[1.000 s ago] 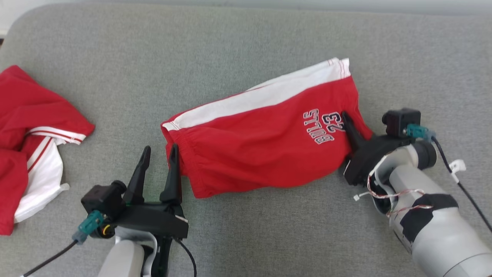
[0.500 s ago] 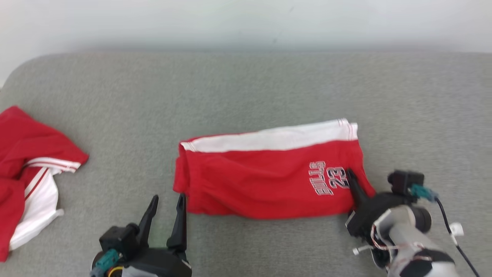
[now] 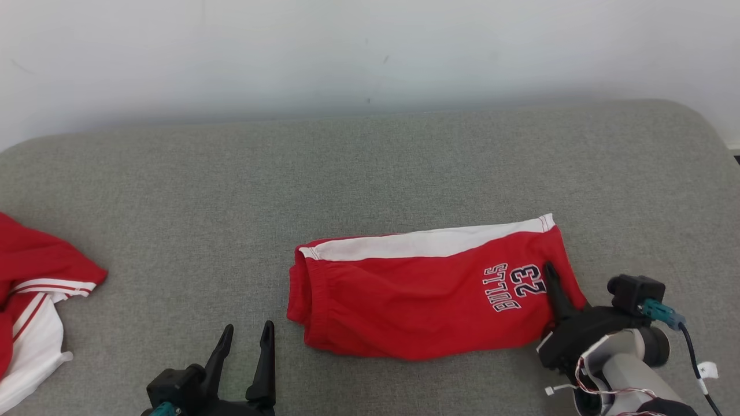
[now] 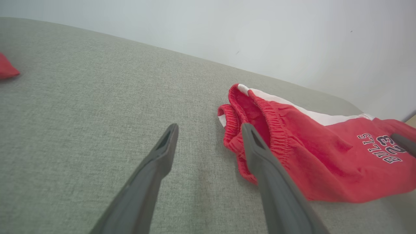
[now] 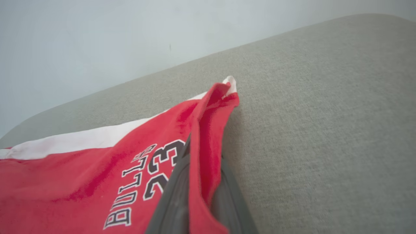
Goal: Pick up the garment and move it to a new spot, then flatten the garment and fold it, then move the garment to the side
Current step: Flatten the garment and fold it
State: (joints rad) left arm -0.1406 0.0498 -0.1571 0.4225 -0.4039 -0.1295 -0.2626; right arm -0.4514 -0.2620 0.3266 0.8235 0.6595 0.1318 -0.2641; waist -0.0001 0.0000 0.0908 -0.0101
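Observation:
The garment is a pair of red shorts with a white side stripe and "BULLS 23" print, lying folded lengthwise on the grey padded surface. My right gripper is shut on its right hem beside the print. In the right wrist view the red cloth is pinched between the right gripper's fingers. My left gripper stands open at the bottom edge, left of the waistband and apart from it. The left wrist view shows the left gripper with bare fabric between its fingers, and the garment's waistband just right of them.
A second red and white garment lies crumpled at the far left edge; its tip shows in the left wrist view. A white wall runs behind the surface, whose right corner is rounded.
The head camera has tilted up, bringing the wall into view. The garment now lies more level and farther right of the left gripper, with the right gripper still shut on its hem.

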